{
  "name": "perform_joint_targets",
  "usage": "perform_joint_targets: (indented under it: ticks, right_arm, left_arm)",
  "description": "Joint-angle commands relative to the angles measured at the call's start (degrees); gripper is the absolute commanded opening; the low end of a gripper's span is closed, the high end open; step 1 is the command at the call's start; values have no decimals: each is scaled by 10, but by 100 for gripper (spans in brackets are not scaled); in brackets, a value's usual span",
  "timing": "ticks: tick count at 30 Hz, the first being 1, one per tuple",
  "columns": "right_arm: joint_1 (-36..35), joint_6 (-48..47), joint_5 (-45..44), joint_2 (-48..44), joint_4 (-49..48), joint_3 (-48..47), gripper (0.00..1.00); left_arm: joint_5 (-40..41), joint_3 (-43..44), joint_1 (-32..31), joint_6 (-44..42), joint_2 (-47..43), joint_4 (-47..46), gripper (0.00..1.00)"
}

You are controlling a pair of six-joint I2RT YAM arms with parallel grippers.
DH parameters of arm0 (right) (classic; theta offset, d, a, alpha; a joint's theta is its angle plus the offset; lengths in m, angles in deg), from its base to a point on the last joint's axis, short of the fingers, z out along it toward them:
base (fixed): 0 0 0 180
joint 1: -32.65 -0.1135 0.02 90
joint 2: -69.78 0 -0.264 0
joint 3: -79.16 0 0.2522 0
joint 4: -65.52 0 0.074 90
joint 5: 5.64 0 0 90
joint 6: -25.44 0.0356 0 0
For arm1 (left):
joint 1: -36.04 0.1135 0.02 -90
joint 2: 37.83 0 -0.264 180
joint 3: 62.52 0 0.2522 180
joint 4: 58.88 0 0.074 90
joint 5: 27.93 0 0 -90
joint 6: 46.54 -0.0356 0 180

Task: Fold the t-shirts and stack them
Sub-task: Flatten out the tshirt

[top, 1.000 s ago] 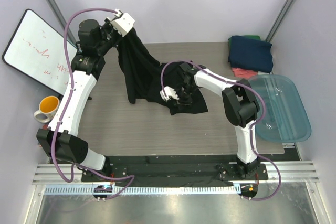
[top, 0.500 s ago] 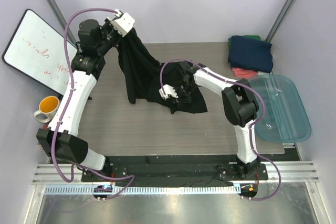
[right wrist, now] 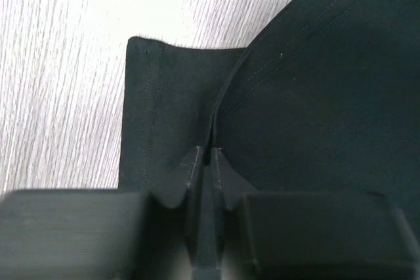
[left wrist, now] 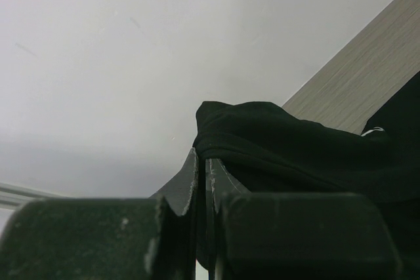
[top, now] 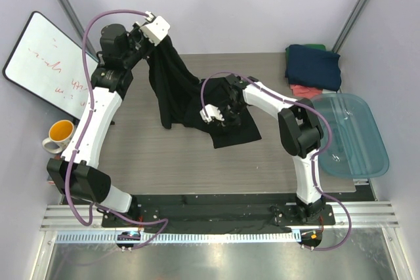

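Note:
A black t-shirt (top: 177, 90) hangs from my left gripper (top: 159, 39), raised high at the back left, and drapes down onto the table toward the middle. The left jaws are shut on a bunched fold of the black t-shirt (left wrist: 275, 142). My right gripper (top: 220, 111) is low over the table's middle, shut on a hemmed edge of the same shirt (right wrist: 295, 96), whose lower part lies spread on the wood (top: 236, 132). A stack of folded t-shirts sits at the back right: a navy one (top: 314, 65) on top, coral-red (top: 303, 90) and green (top: 315, 46) edges showing under it.
A translucent blue plastic tub (top: 351, 136) stands at the right edge. A whiteboard (top: 46, 57) leans at the left, with an orange-filled mug (top: 59, 134) near it. The wooden table (top: 164, 155) shows bare in front of the shirt.
My right gripper has moved only slightly. The lower flap on the table has shifted a little. The left arm has barely moved.

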Motion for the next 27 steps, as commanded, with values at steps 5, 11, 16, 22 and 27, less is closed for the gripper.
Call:
perform_joint_targets:
  ticks: [5, 11, 16, 22, 27]
  right_arm:
    - [2, -7, -3, 10, 15, -26, 1]
    - [2, 1, 4, 10, 18, -28, 16]
    - [2, 0, 9, 10, 21, -25, 29]
    - [0, 3, 9, 20, 16, -19, 30]
    - [-5, 14, 12, 31, 6, -17, 30]
  left_arm:
    - [0, 31, -2, 8, -2, -35, 0]
    - [-1, 29, -3, 7, -1, -36, 0]
    - [1, 27, -3, 8, -3, -37, 0]
    - [1, 25, -3, 10, -2, -40, 0]
    - [2, 25, -3, 10, -2, -42, 0]
